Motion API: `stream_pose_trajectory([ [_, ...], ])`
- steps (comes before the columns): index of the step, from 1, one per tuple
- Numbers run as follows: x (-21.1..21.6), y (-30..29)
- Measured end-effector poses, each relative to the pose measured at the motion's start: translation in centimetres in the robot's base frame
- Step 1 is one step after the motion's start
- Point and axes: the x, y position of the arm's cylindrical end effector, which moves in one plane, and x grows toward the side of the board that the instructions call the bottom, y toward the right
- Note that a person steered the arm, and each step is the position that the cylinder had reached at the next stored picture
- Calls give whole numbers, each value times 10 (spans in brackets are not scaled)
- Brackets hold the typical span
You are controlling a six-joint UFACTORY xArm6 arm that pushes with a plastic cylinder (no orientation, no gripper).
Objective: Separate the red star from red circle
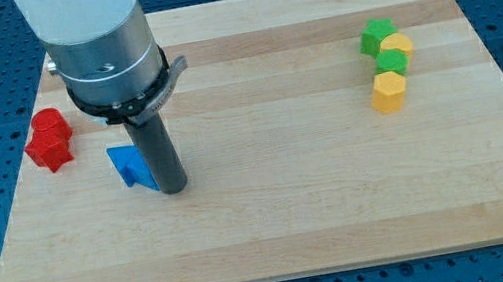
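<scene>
Left of our tip (173, 188), well apart: red star (49, 150) touching red circle (48, 122), pair unseparated. Blue block (131, 166) touches our tip's left side. We carry no claw, a bare rod, so nothing grasped. Far right: green and yellow blocks (388, 64), clustered.

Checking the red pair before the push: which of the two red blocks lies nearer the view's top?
The red circle. It sits above and touching the red star, which lies lower and slightly left. My tip is to their right, beside the blue block.
</scene>
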Motion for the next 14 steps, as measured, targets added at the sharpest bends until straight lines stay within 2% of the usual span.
stream_pose_trajectory([
  [2, -24, -1],
  [4, -29, -7],
  [5, -44, 29],
  [6, -94, 35],
  [7, -146, -11],
  [8, -183, -85],
  [9, -175, -192],
  [10, -173, -191],
  [12, -88, -191],
  [14, -61, -191],
])
